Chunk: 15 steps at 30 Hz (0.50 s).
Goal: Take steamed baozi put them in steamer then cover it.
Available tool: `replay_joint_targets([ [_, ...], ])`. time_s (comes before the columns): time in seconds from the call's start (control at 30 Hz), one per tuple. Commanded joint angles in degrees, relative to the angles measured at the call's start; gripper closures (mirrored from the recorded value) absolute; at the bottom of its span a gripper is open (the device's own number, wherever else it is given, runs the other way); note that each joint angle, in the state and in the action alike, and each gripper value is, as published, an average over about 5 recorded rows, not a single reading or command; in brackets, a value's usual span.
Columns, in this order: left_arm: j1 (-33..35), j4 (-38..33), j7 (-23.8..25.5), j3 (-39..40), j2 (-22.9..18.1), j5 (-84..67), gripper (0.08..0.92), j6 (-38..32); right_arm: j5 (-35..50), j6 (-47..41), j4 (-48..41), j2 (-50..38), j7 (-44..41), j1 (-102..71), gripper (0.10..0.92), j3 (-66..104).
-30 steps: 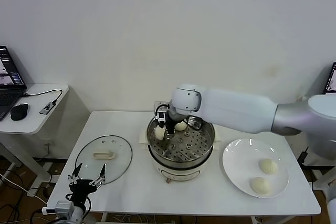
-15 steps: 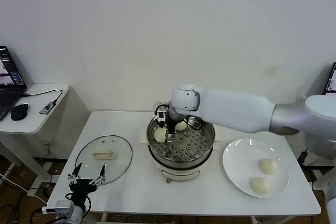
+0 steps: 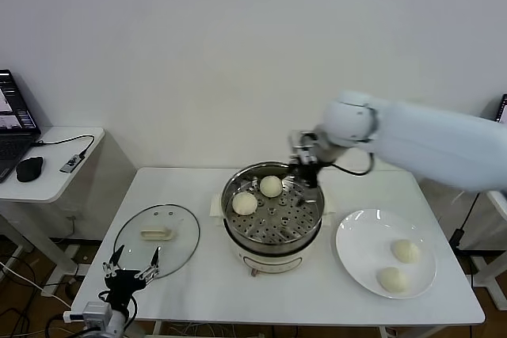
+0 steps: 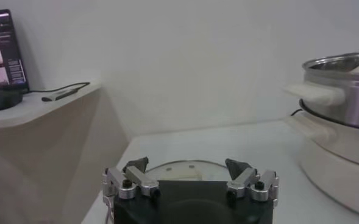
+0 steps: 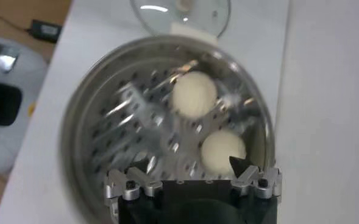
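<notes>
The right pincer (image 3: 306, 165) hovers released and empty over the far right rim of the steamer (image 3: 273, 241), which holds two baozi (image 3: 245, 203); the left pincer (image 3: 131, 263), also released, waits at the near left desk (image 3: 198, 286) corner.

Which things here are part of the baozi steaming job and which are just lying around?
Job: two baozi in the steamer, two on the plate, steamer, glass cover, white plate, right gripper.
Lying about: laptop, mouse, side table.
</notes>
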Motion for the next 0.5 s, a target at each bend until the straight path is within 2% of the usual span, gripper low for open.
replay_joint_targets([
  [0.03,-0.1,0.1,0.0,0.3,0.0,0.1,0.177,-0.1,-11.1,8.4,9.6,-21.6,-6.3,-2.0,0.203,0.3],
  [0.3,0.1,0.2,0.0,0.8,-0.4,0.4,0.177,-0.1,-18.8,11.6,10.6,-29.1,-4.4,-12.1,0.203,1.8],
  [0.5,0.2,0.1,0.1,0.9,-0.4,0.6,0.177,-0.2,-24.5,13.1,9.3,-31.1,-2.8,-19.2,0.203,3.7],
])
